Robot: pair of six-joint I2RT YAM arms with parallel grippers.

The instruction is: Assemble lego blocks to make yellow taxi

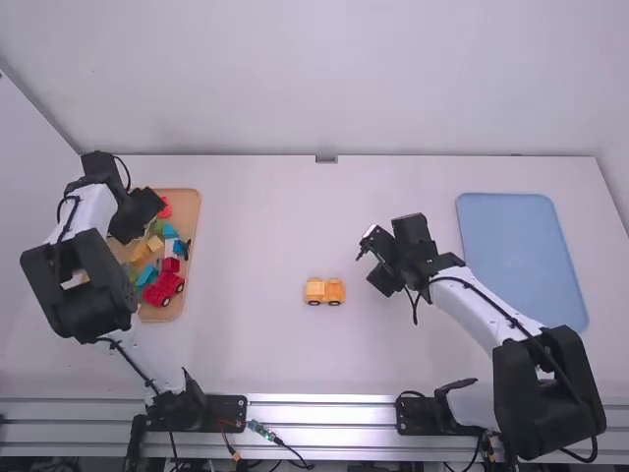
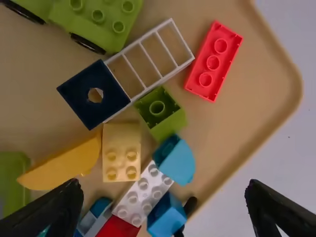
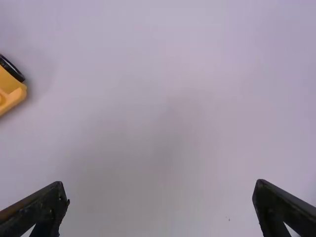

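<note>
My left gripper (image 1: 126, 228) is over the tan tray's left part; in the left wrist view the left gripper (image 2: 163, 202) stands open above loose blocks. Below it are a pale yellow block (image 2: 121, 152), an orange-yellow curved piece (image 2: 64, 163), a white block (image 2: 143, 193) and blue pieces (image 2: 177, 160). The yellow vehicle (image 1: 324, 291) with black wheels rests on the table near the middle; its corner (image 3: 11, 94) shows in the right wrist view. My right gripper (image 1: 371, 267) is to the right of that vehicle; the right gripper (image 3: 162, 197) is open over bare table.
The tan tray (image 1: 183, 197) at the left also holds a red vehicle (image 1: 163, 289), a green vehicle (image 2: 91, 19), a red block (image 2: 213, 61), a white ladder piece (image 2: 143, 64) and a green block (image 2: 160, 111). A blue tray (image 1: 521, 256) lies at the right.
</note>
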